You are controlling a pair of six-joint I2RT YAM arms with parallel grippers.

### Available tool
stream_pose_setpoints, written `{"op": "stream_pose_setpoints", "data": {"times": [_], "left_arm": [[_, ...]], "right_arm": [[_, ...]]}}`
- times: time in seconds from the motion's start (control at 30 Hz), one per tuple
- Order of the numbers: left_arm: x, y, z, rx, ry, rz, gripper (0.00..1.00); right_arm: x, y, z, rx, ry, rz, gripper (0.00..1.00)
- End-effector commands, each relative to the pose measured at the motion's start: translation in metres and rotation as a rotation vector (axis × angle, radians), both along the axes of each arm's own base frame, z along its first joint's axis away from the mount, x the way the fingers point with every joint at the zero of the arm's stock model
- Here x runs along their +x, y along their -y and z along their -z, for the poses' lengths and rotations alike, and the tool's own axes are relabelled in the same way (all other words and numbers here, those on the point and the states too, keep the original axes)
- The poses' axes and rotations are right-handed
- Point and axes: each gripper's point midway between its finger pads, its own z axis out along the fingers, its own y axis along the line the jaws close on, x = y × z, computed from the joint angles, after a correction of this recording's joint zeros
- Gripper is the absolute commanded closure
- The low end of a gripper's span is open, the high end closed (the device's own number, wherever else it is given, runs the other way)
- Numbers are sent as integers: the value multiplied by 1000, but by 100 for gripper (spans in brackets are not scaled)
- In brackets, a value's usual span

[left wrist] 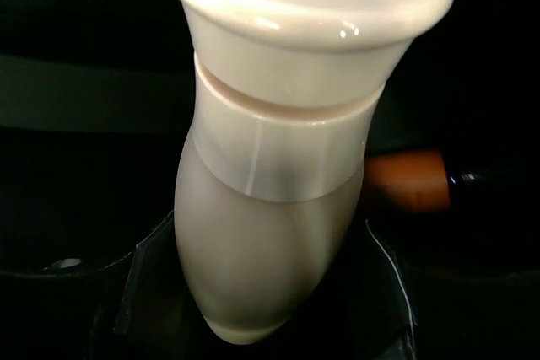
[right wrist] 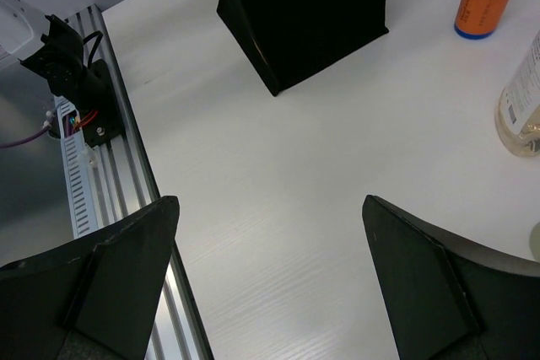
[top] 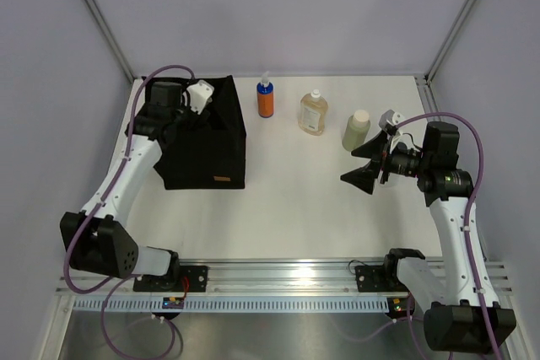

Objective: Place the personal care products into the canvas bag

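Observation:
The black canvas bag stands at the left of the table and also shows in the right wrist view. My left gripper is over the bag's open top, shut on the beige bottle, and reaches into the dark inside. An orange bottle with a dark cap lies inside the bag. The orange spray bottle, the clear amber bottle and the pale green bottle stand in a row right of the bag. My right gripper is open and empty, just below the green bottle.
An aluminium rail with cable mounts runs along the near edge of the table and shows in the right wrist view. Grey walls with metal posts close the back and sides. White table top lies under the right gripper.

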Motion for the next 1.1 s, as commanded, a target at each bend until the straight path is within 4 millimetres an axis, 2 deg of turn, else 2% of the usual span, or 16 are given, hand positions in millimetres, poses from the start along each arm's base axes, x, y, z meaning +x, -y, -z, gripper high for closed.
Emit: {"op": "stream_pose_setpoints", "data": {"times": [0.0,0.07,0.13,0.2,0.3,0.5,0.57,0.73,0.77,0.83,0.87,0.9,0.93,0.97,1.03,1.07], "left_arm": [[22,4,-45,-45,216,9,82],[20,1,-45,-62,237,-12,64],[19,0,-52,-90,268,-42,32],[15,0,-61,-119,297,-55,22],[12,1,-79,-157,347,-70,1],[10,8,-117,-227,405,-64,1],[7,9,-136,-264,432,-72,1],[-21,17,-183,-411,494,-77,1],[-28,19,-190,-463,499,-92,1],[-43,22,-198,-533,513,-94,1],[-59,28,-203,-608,517,-87,1],[-66,32,-204,-645,520,-68,1],[-75,37,-205,-675,520,-40,1],[-92,46,-200,-740,504,-4,1],[-106,54,-197,-795,500,35,1],[-123,61,-200,-855,494,74,1]], "right_arm": [[-2,-1,-3,12,22,-28,1],[-1,0,-3,12,22,-26,1],[-1,1,-1,12,16,-24,0],[0,1,-1,11,14,-23,1],[2,2,3,5,8,-15,1],[8,7,10,-24,2,12,1],[12,10,13,-43,0,34,0],[32,29,10,-115,-12,207,1],[43,44,13,-172,-18,317,1],[56,65,3,-197,-39,488,1],[65,86,3,-250,-46,616,1],[69,96,-9,-265,-35,687,1],[73,108,-9,-282,-57,759,0],[79,133,-9,-332,-69,903,1],[84,150,-14,-361,-94,1004,1],[85,162,-12,-395,-108,1063,1]]}}
